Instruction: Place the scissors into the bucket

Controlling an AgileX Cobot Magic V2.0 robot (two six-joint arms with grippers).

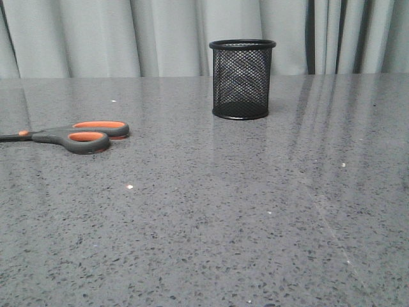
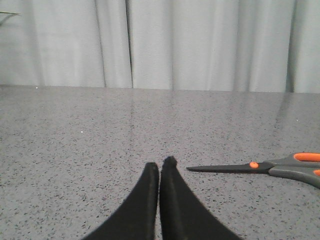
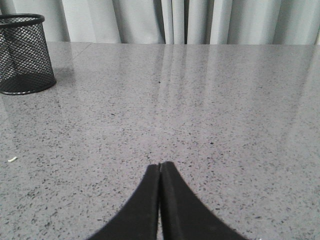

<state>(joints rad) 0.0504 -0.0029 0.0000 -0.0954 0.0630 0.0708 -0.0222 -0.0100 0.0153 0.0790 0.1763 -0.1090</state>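
1. Nearest the lens in each wrist view: my own black fingers. Left end effector (image 2: 161,164) clenched, tips pressed together, nothing between them. Right end effector (image 3: 160,165) the same, clenched on nothing. Both sit low over the speckled grey desk (image 1: 223,224).
2. Scissors (image 1: 77,134) lie flat on the desk at the left side of the front view, orange-lined loops toward the middle, blades running off the left edge. Flat and closed, so they sit stable but present only a thin profile to pinch.
3. Black wire-mesh bucket (image 1: 242,79) stands upright farther back, near the grey curtain (image 1: 128,38), mouth open upward. Well apart from the scissors. It looks empty through the mesh, though I cannot be sure.
4. From my left wrist, the scissors (image 2: 270,167) lie near my fingertips and off to one side, blade tip pointing toward them, not touching. Handles partly cut by the frame edge.
5. From my right wrist, the bucket (image 3: 24,54) is well off, far corner of the view. No scissors there.
6. Judgement: nothing begun. The left arm is the closer one for the pickup; fingers must release first.
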